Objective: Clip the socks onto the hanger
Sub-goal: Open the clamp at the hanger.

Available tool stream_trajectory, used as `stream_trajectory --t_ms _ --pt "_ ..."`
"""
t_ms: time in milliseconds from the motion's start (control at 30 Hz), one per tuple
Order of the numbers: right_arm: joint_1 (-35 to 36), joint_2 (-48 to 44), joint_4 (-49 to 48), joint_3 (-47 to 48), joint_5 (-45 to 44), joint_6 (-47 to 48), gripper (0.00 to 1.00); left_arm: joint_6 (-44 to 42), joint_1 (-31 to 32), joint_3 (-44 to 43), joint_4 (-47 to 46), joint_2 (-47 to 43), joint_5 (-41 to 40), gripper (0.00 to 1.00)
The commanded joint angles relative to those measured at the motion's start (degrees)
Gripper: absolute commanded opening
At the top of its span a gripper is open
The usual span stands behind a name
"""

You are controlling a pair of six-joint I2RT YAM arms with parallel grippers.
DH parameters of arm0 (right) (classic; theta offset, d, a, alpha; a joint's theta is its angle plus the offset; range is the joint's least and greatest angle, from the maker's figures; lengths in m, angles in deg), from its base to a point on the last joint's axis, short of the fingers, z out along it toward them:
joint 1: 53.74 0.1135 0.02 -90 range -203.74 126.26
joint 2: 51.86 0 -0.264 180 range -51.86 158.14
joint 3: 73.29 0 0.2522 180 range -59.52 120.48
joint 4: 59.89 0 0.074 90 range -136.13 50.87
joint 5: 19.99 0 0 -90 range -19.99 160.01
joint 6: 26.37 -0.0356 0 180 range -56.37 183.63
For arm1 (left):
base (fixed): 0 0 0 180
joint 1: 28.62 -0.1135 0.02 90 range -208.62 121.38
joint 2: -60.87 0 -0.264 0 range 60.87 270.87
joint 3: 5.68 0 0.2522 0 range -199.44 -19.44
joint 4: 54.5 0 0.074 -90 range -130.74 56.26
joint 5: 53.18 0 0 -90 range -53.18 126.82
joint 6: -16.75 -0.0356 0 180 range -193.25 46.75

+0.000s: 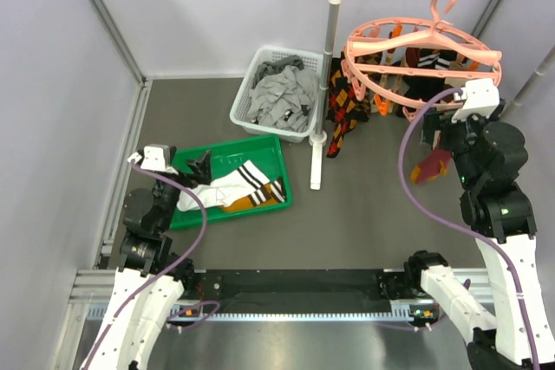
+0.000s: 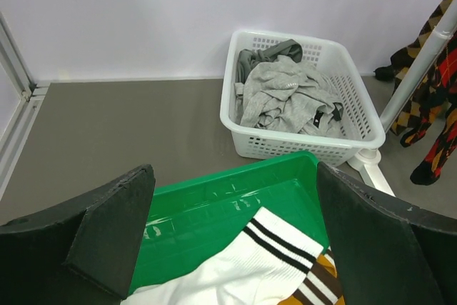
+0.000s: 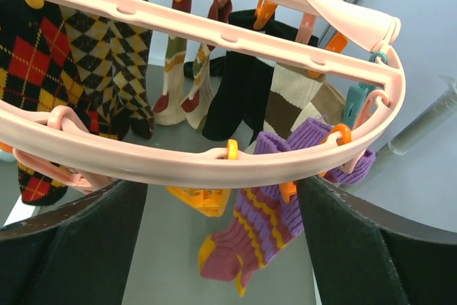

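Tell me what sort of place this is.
Likely a robot test cell staged as a laundry corner: a pink clip hanger hangs on a white rail stand, a white basket holds grey garments, and a green tray holds socks.

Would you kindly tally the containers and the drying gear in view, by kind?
White basket: 1
Green tray: 1
Pink hanger: 1
White rail stand: 1
Total: 4
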Motion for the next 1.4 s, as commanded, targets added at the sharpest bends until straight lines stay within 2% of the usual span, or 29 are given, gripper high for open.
stream_trajectory --t_ms 0,100,700,1033,1367 --pt "-0.32 1.2 -1.44 3.33 1.43 -0.36 0.8 -1.34 0.51 0.23 -2.34 -0.71 -1.33 0.99" --pt "-0.32 1.2 -1.44 3.16 1.7 -1.41 0.76 -1.42 0.69 0.23 -2.25 -0.8 -1.42 0.99" --pt "-3.4 -0.38 -6.19 -2.64 0.47 -8.97 0.7 -1.6 0.78 0.58 -2.25 -1.41 -1.86 0.99" --pt "-3.4 -0.73 -6.36 -1.77 4.07 -7.39 0.66 -1.69 0.78 0.94 -2.87 -1.5 -1.95 0.99" --pt "-3.4 0.41 -7.24 -1.24 5.12 -8.62 0.52 -1.78 0.78 0.94 -2.6 -1.5 -1.95 0.99"
